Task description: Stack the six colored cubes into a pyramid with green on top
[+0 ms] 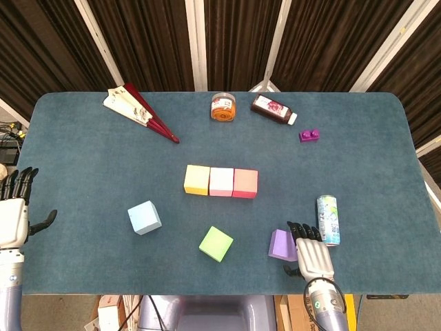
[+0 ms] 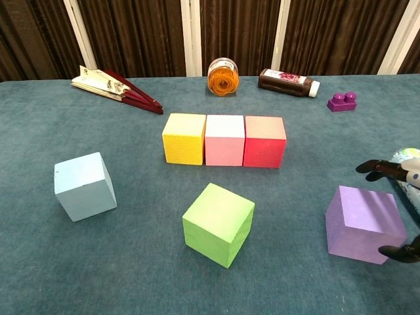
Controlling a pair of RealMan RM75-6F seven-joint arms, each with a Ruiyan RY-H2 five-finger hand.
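Right hand (image 1: pixel 313 255) is sitting lower right against the purple cube (image 1: pixel 281 245), fingers open around it, though can't tell if it's actually gripping. Left hand (image 1: pixel 14 217) is hanging open at the far left edge, holding nothing.

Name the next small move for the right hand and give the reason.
Probably close the right hand on the purple cube. Its fingers reach over the cube's far side while the thumb shows at the near corner, so the hand brackets the cube, but whether it grips yet is unclear. The yellow cube, pink cube and red cube already form a base row awaiting a second layer.
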